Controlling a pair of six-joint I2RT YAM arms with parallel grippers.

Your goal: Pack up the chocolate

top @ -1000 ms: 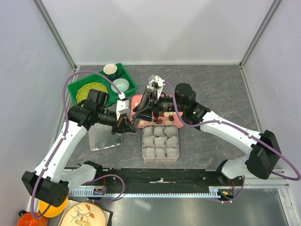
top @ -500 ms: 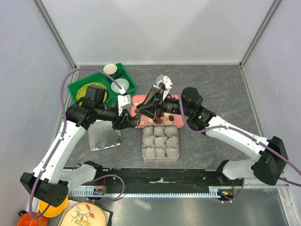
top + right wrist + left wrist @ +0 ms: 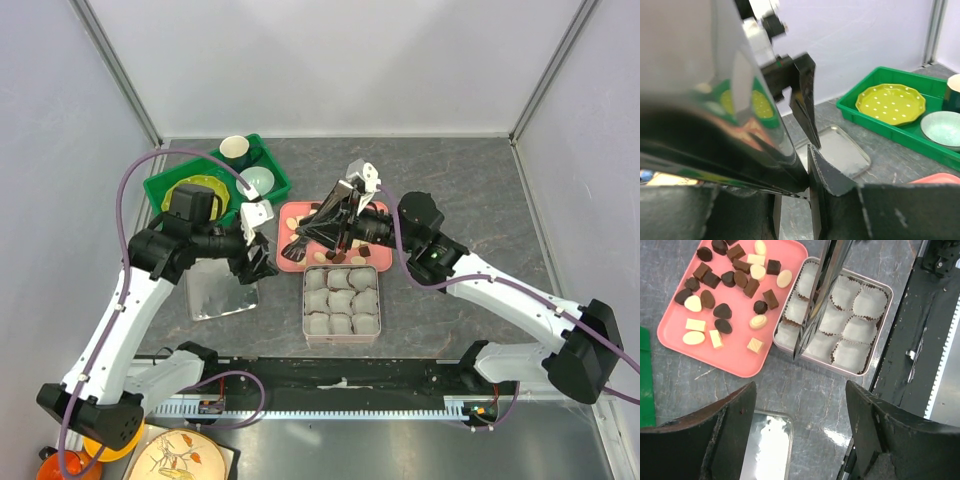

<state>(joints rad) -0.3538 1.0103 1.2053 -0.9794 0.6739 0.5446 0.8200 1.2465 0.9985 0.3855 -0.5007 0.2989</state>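
Note:
Dark brown and cream-white chocolate (image 3: 730, 285) pieces lie loose on a pink tray (image 3: 735, 360); the top view shows some chocolate (image 3: 366, 240) behind the lifted metal. My right gripper (image 3: 345, 222) is shut on a pair of shiny metal tongs (image 3: 315, 228), held tilted above the tray. Those tongs show nearly edge-on in the left wrist view, and the same tongs fill the right wrist view above the right gripper (image 3: 810, 167). My left gripper (image 3: 258, 262) is open and empty, left of the tongs. Over bare table the left gripper (image 3: 801, 390) holds nothing.
A metal tin (image 3: 341, 341) with several grey-white paper cups (image 3: 860, 330) sits in front of the pink tray. A flat metal tray (image 3: 222, 292) lies left of it. A green bin (image 3: 160, 190) with a yellow plate (image 3: 890, 102) and bowls stands at the back left.
My left gripper has opened, let go of the shiny tongs and drawn back to the left. The right gripper has closed on the tongs and carries them slightly up and right.

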